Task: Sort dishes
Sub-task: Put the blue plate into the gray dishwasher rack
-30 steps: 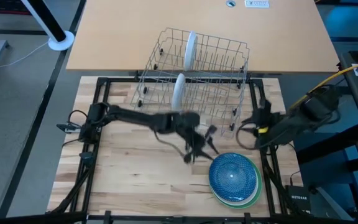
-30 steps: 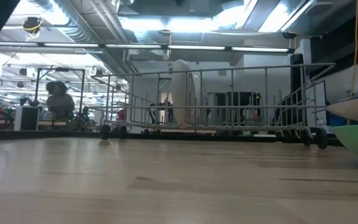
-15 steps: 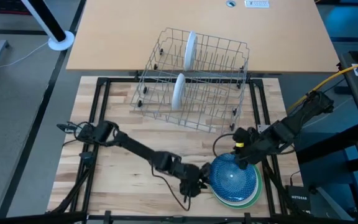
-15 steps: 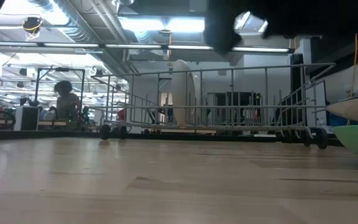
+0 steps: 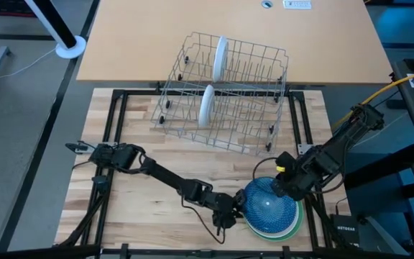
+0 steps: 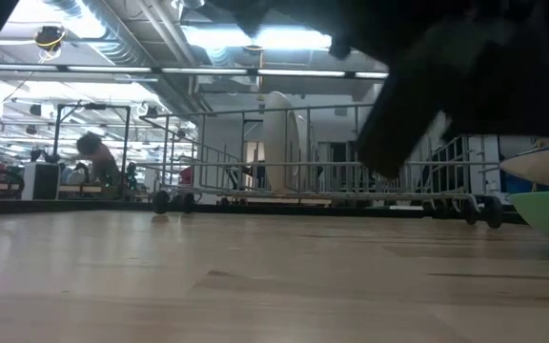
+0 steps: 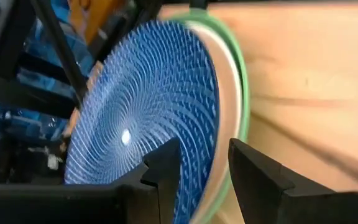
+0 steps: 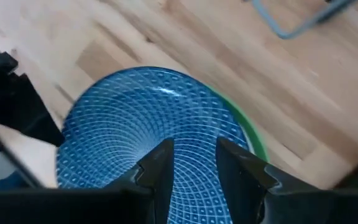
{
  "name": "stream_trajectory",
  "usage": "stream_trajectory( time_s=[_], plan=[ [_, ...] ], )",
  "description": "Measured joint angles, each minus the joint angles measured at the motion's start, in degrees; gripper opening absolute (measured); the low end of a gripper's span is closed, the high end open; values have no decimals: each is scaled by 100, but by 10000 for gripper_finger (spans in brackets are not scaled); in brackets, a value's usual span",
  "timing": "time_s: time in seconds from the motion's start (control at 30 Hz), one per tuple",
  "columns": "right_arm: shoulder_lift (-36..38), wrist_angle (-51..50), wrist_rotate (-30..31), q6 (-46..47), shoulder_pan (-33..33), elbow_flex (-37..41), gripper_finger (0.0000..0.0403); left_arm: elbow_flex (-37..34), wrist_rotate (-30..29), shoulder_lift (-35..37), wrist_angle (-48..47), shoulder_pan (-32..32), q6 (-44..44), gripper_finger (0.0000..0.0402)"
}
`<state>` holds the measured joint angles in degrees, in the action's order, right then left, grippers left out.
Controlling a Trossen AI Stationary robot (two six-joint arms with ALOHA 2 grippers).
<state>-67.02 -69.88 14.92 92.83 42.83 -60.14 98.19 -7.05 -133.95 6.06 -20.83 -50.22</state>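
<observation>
Fingers of my left gripper (image 7: 202, 167) stand apart astride the blue plate's (image 5: 270, 204) rim, not clamping. My right gripper (image 8: 192, 163), also parted, empty, hovers just above it.

Beyond the light wooden tabletop (image 5: 157, 194), a tan desk (image 5: 157, 43) stands on grey floor (image 5: 20, 108). The low view opens onto a large hall: exposed ceiling ducts (image 6: 112, 29), long fluorescent strips (image 6: 208, 71), and a person (image 6: 98, 162) seated far back.
</observation>
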Motion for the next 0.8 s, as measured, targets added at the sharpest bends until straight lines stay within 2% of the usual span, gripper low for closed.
stream_trajectory(
  time_s=[0.1,0.3,0.47,0.8],
  plan=[
    [-88,-341,-21,508,148,0,124,-6,-8,-24,63,80,7,127],
    [-403,-883,-442,1306,388,0,124,-6,-2,-30,41,185,-62,127],
    [-691,-973,-625,1481,455,0,124,-6,-4,-30,45,215,-92,127],
    [-1465,-1459,-1378,1496,444,0,124,-6,-3,-30,41,213,-78,127]
  ],
)
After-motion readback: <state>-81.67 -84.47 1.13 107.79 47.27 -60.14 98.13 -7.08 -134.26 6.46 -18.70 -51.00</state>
